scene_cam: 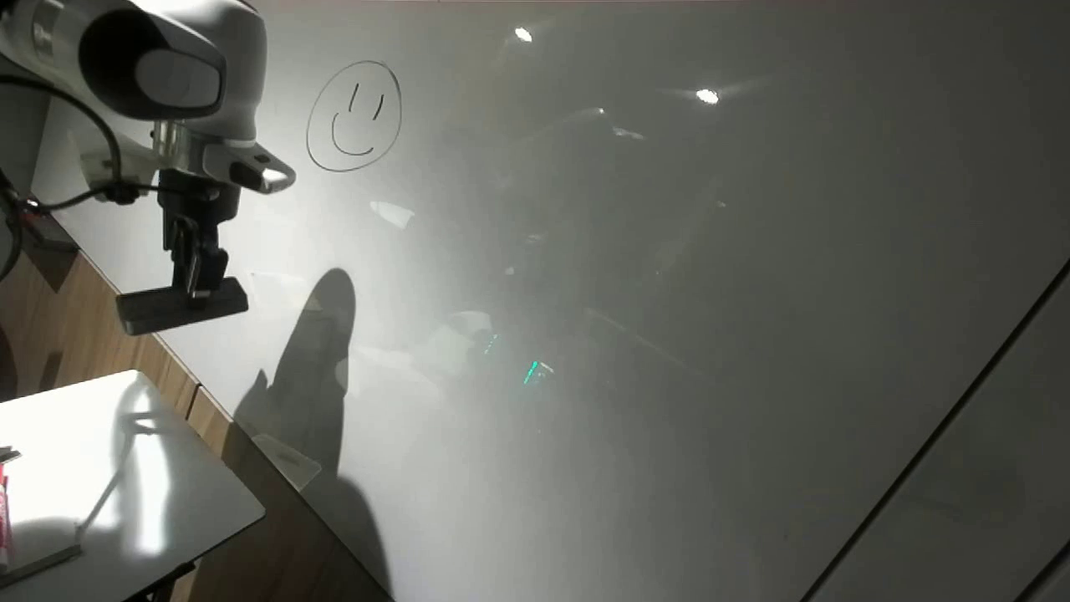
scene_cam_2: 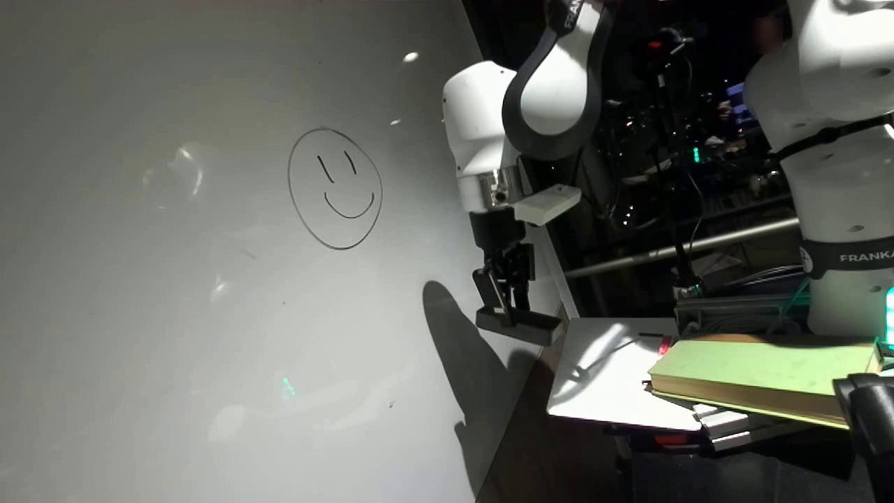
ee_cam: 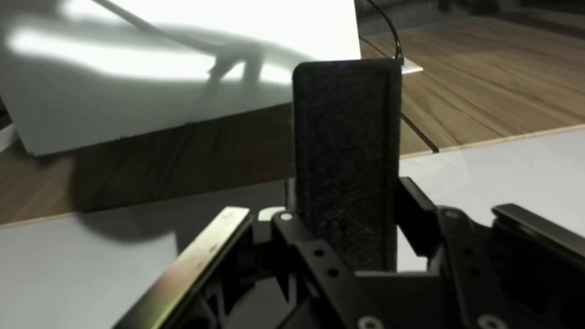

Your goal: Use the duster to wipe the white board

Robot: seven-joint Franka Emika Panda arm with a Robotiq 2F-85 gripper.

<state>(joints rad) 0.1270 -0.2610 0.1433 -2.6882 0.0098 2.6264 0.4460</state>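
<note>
My gripper (scene_cam: 197, 280) is shut on the dark grey-black duster (scene_cam: 155, 310). The duster also shows in an exterior view (scene_cam_2: 538, 328), held roughly level below the fingers. In the wrist view the duster (ee_cam: 347, 137) stands lengthwise between the two fingers, its fuzzy face toward the camera. The large white board (scene_cam: 669, 251) fills much of both exterior views, and it also shows in the wrist view (ee_cam: 91, 269). A smiley face (scene_cam_2: 335, 188) is drawn on it. The duster is below and to one side of the smiley. It does not touch the board.
A small white tabletop (scene_cam: 209, 502) stands beside the board's edge, below the gripper. A thick green book (scene_cam_2: 761, 363) and a red marker (scene_cam_2: 665, 344) lie on it. Wood panelling (ee_cam: 493, 77) borders the board. The arm's shadow (scene_cam: 313, 376) falls on the board.
</note>
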